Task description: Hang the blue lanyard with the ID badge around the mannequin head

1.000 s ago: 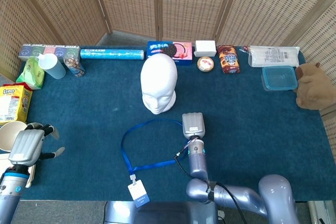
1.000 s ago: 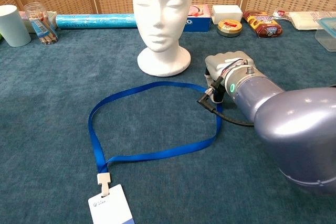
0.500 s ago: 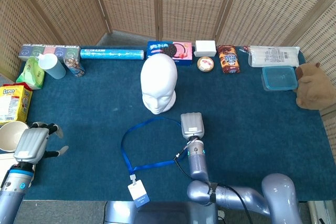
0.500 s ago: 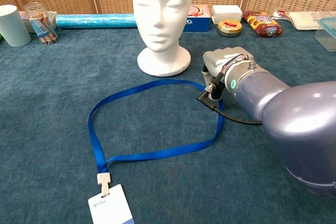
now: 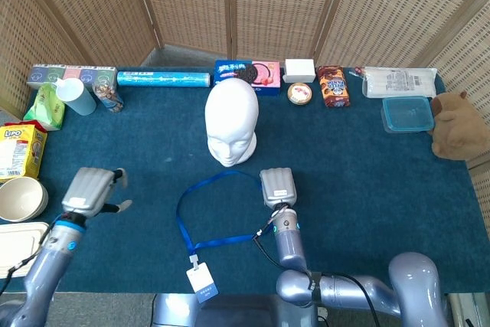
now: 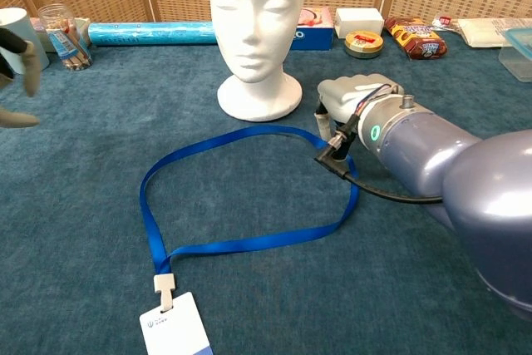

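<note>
On the blue table (image 5: 367,181), the lanyard (image 6: 249,193) lies flat in an open loop in front of the mannequin head (image 5: 231,122).

Only the head view shows the whole left hand (image 5: 90,191), fingers spread and holding nothing, well left of the loop; the chest view catches just its fingertips. The right hand (image 6: 353,99) rests at the loop's right edge, fingers hidden beneath it, possibly touching the strap. The loop's long axis runs roughly from left to right, with the badge (image 6: 174,325) at the near edge.
</note>
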Robot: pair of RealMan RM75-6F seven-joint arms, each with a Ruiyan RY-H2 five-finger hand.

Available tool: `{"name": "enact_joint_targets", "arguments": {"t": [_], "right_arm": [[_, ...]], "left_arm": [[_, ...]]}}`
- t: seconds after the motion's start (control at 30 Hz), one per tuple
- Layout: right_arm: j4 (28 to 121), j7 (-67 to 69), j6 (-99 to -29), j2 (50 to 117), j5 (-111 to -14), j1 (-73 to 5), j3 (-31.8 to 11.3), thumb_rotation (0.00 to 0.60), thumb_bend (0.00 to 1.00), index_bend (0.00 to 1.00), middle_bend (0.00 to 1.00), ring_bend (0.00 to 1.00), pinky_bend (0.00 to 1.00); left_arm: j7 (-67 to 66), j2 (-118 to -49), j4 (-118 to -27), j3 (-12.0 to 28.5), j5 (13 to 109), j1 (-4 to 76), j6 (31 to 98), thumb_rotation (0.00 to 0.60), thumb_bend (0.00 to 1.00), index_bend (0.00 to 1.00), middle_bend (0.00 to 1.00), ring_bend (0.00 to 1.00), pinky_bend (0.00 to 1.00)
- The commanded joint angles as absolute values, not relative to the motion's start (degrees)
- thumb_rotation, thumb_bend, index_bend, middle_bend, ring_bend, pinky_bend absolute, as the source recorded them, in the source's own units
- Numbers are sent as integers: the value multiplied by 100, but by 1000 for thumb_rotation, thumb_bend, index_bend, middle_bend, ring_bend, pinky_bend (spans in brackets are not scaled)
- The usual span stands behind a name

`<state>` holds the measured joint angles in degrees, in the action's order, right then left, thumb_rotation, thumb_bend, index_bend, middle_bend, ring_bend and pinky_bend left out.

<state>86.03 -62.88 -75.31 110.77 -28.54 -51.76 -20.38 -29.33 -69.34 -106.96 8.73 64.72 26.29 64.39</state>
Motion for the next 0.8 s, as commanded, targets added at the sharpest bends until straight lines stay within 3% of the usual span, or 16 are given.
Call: {"name": "enact_joint_targets", "arguments": {"t": [0.03,0.3,0.8], "right_arm": [[8665,-6259,-7551,11037,-2850,-5153,-2008,600,448,597,969,1000,1000],[8805,-6169,-7541,10917,-2828,-5102,-1946,600,448,599,969,1000,1000],[8811,-6015,-7394,10805,-2709,-5076,-1856,600,448,601,970,1000,1000]], "left_arm": [[-3367,-7359,-10608,1090,5882,3147,6056,502,194,524,960,983,882],[-4394,-8137,-10356,1222,4844,3845,6162,488,203,544,1000,1000,997],[-5501,-9401,-9745,1347,3125,4678,6905,513,268,557,1000,1000,1000]]}}
